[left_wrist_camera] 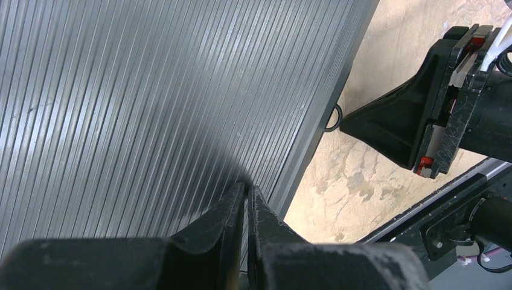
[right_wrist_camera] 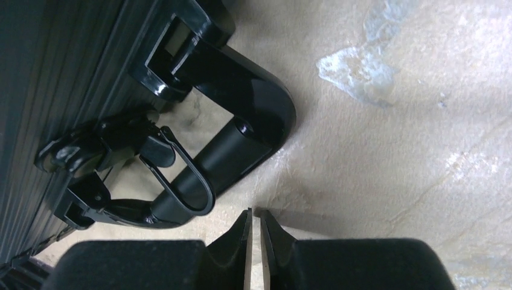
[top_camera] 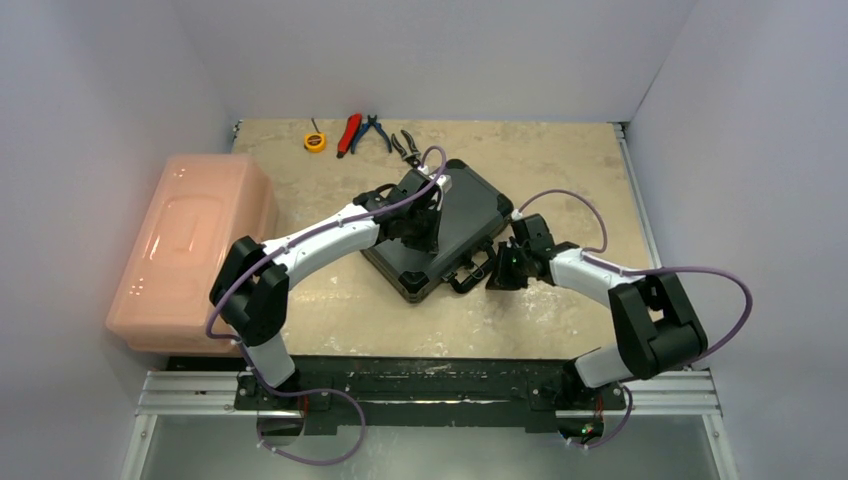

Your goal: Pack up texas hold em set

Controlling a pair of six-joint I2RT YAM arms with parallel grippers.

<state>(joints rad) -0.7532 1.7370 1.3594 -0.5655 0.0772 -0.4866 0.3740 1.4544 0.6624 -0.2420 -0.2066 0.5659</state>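
Pincers on both arms are clenched, grasping nothing. We see the left gripper (left_wrist_camera: 246, 192), arm stretched forward, tips down at the ribbed lid (left_wrist_camera: 151, 109) of the shut case (top_camera: 472, 205) at mid-table (top_camera: 570, 160). The right gripper (right_wrist_camera: 254, 216), elbow bent, points down just beside the handle (right_wrist_camera: 247, 115).

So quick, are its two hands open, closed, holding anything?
Left hand: closed, empty, over the black case.
Right hand: closed, empty, beside the case handle.
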